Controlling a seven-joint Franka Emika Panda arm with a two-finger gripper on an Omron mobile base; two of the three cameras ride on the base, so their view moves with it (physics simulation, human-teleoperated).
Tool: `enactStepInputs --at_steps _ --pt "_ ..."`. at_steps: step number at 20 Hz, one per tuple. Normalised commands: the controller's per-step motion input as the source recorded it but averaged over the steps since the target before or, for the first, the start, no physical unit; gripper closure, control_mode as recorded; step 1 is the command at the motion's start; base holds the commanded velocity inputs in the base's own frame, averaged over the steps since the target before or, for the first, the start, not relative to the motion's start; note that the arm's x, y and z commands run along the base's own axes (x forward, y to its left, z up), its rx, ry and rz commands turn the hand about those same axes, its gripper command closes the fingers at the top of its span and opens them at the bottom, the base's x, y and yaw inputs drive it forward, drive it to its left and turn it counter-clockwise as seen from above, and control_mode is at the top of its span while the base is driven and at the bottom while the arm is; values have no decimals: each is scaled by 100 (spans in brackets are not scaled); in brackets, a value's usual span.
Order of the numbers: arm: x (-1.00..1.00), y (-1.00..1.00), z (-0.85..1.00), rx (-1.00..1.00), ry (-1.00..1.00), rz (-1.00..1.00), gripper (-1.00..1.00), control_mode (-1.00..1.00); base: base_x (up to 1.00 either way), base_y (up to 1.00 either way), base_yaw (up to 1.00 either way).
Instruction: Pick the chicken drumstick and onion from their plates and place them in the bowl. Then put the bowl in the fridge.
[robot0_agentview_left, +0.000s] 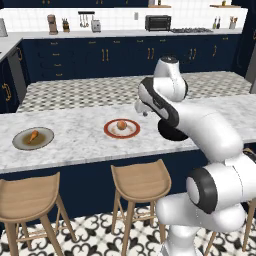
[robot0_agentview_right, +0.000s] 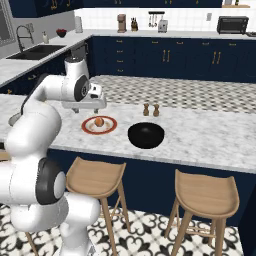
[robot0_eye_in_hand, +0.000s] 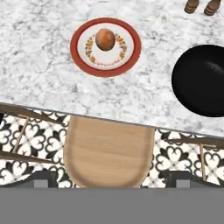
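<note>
- A home kitchen: navy cabinets (robot0_agentview_left: 125, 52) with brass handles line the far wall under white tile.
- A toaster oven (robot0_agentview_left: 158, 22) and a stove (robot0_agentview_left: 192, 30) sit on the back counter; a sink (robot0_agentview_right: 35, 51) with a faucet lies left.
- Wooden stools (robot0_agentview_left: 141, 182) stand at a marble tabletop (robot0_agentview_left: 75, 142) over patterned floor tiles.

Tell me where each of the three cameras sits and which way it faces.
Left base view: behind-left, facing the counter; arm at lower right.
Right base view: behind-right, same counter; arm at lower left.
Hand view: looks down over the counter edge and a stool.
Shared: the onion on the red-rimmed plate; right and hand views share the bowl.
</note>
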Motion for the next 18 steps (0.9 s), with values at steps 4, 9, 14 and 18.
enactStepInputs --at_steps 4,9,14,18 --pt "100 36 -55 0 34 0 -100 -100 0 0 0" --pt "98 16 -68 0 11 0 -100 -100 0 0 0" --pt "81 4 -41 -1 -3 1 -100 -100 0 0 0" --pt "71 3 -48 0 -8 5 -100 -100 0 0 0"
